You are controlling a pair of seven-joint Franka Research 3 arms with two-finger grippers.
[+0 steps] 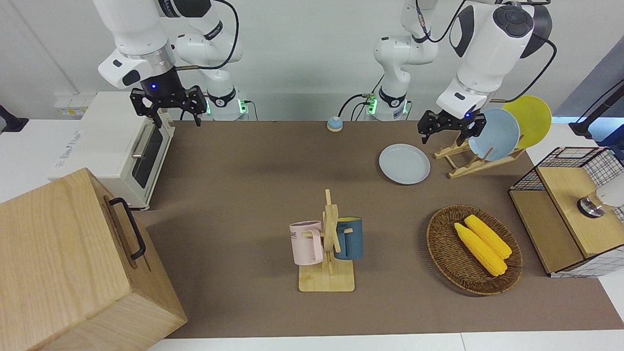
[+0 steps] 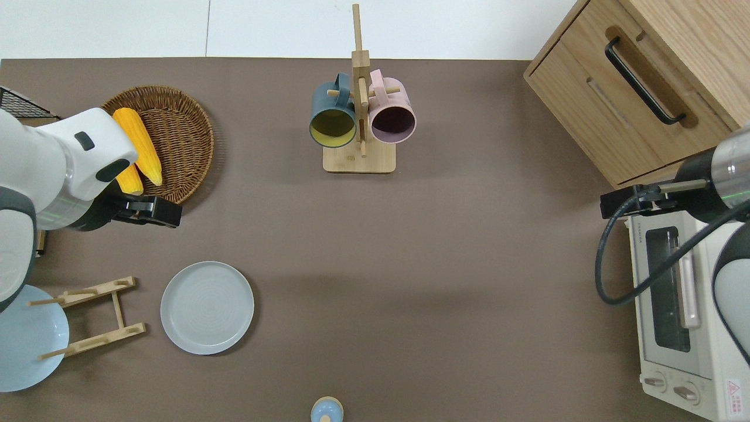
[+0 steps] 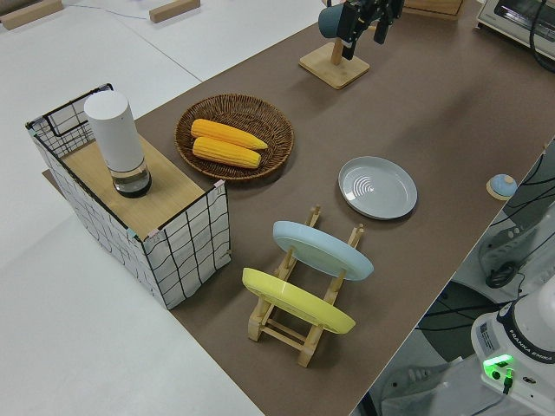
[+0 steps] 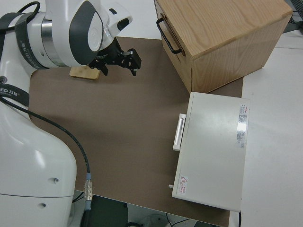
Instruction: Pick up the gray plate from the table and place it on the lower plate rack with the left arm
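Overhead view: the brown tabletop carries everything. The left arm reaches in at its own end, and the right arm is parked, its pincer spread and empty.

The lower plate rack stands close to the robots at the left arm's end. Its two rails run along the tabletop's length. A light-blue plate leans in it at the end away from the centre, and the front view shows a yellow plate leaning just beside that. The pegs at the rack's other end stand free.

The gray plate lies flat on the tabletop just beside those free pegs, rim up and apart from the rack. It is on the side toward the right arm's end. Being round, it has no long axis and points no particular way, so any part of its rim should serve for a grip.

The left pincer hangs in the air over bare tabletop by the edge of the wicker basket, with its fingers apart and nothing between them. The plate lies nearer to the robots than the spot under the pincer, and a little toward the right arm's end.

I judge the coming move to be a pull back toward the robots and a descent onto the plate's rim. The left arm is far the closer of the two. Because the plate lies flat, it will probably need tilting onto its edge to enter a slot across the rails.
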